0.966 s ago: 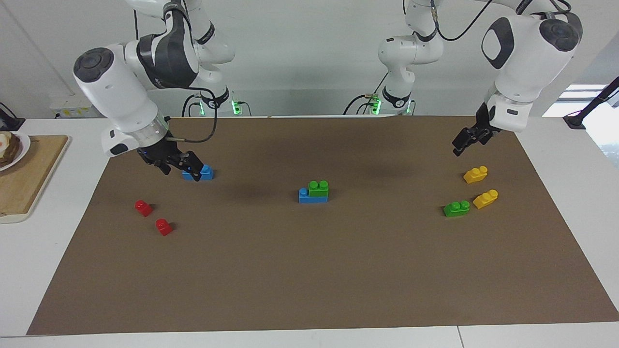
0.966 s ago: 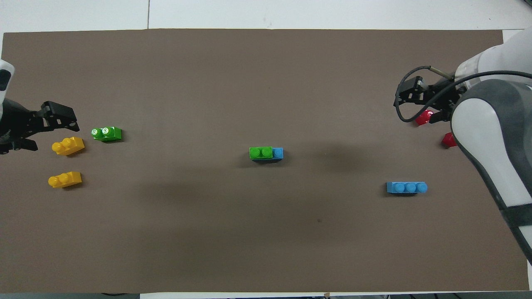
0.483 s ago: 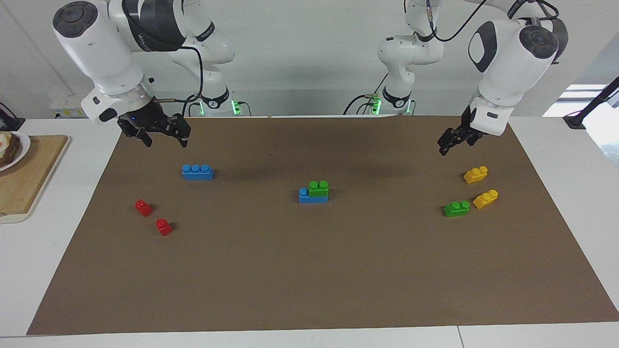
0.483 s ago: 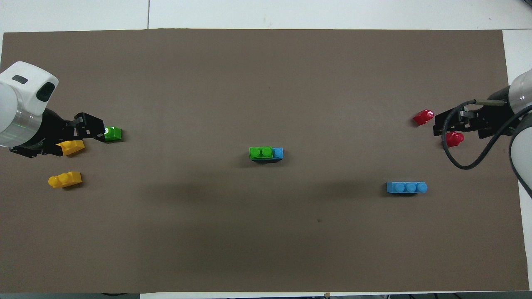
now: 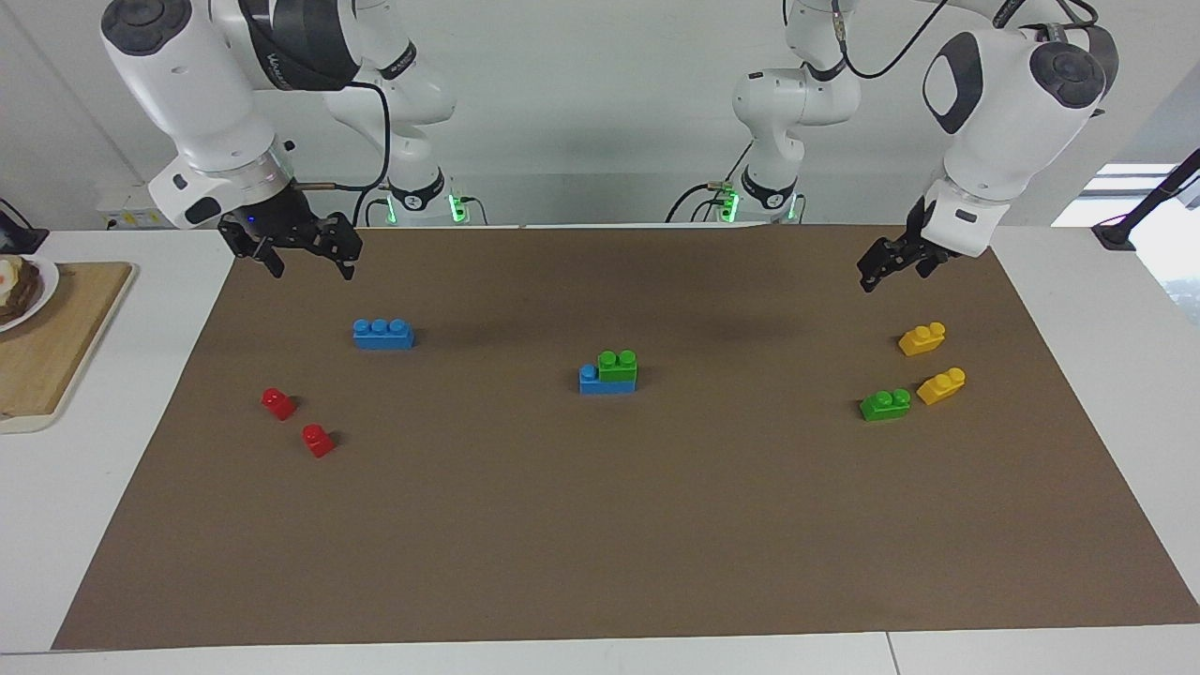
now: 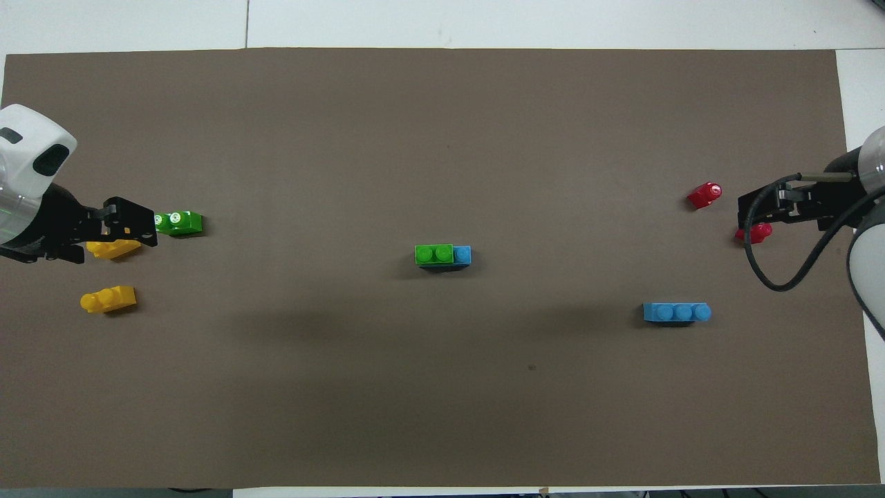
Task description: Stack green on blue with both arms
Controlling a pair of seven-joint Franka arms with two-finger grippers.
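Note:
A green brick (image 5: pixel 618 364) sits on a blue brick (image 5: pixel 591 381) at the mat's middle, also seen in the overhead view, green (image 6: pixel 434 254) on blue (image 6: pixel 463 255). A second blue brick (image 5: pixel 382 334) (image 6: pixel 676 312) lies alone toward the right arm's end. A second green brick (image 5: pixel 885 404) (image 6: pixel 178 223) lies alone toward the left arm's end. My right gripper (image 5: pixel 311 267) (image 6: pixel 753 216) is open and empty, raised over the mat edge by the red bricks. My left gripper (image 5: pixel 891 274) (image 6: pixel 131 227) is open and empty, raised over the yellow bricks.
Two yellow bricks (image 5: pixel 922 338) (image 5: pixel 941 385) lie beside the lone green brick. Two red bricks (image 5: pixel 277 403) (image 5: pixel 318 440) lie farther from the robots than the lone blue brick. A wooden board (image 5: pixel 56 356) with a plate (image 5: pixel 42 281) stands off the brown mat (image 5: pixel 600 525) at the right arm's end.
My right gripper has lifted away from the red bricks and drawn back toward the robots, leaving the bricks in place. My left gripper has stayed over the yellow bricks.

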